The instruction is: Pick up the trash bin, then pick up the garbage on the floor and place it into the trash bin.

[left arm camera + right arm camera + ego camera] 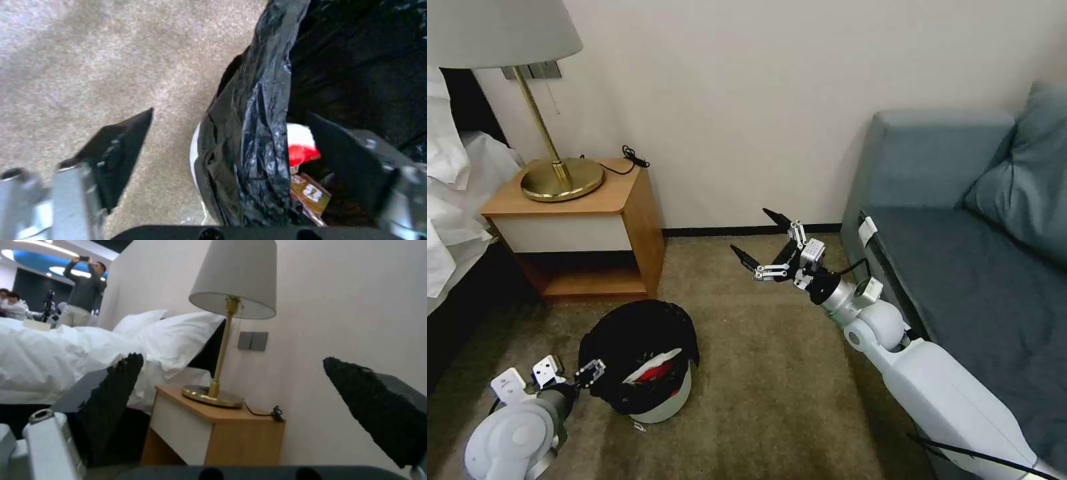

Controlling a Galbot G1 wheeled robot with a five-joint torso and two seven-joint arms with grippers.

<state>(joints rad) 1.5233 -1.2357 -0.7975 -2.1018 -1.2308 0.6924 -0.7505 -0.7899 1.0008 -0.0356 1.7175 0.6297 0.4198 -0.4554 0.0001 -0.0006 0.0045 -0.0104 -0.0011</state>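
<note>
The trash bin (670, 403) stands on the carpet, a white tub with a black bag (258, 133) folded over its rim. Inside it lie garbage pieces: a red-and-white packet (657, 367) (300, 146) and a brown wrapper (311, 195). My left gripper (590, 370) (231, 115) is open and straddles the bin's near rim, one finger inside and one finger (120, 146) outside over the carpet, neither pressing the bag. My right gripper (752, 231) (231, 358) hangs open and empty in the air to the right of the bin, facing the nightstand. A small pale scrap (639, 427) lies by the bin's base.
A wooden nightstand (627, 200) with a brass lamp (560, 177) stands behind the bin against the wall. A bed with white sheets (447, 200) is at the left, a grey-blue sofa (960, 253) at the right. Open carpet (774, 373) lies between them.
</note>
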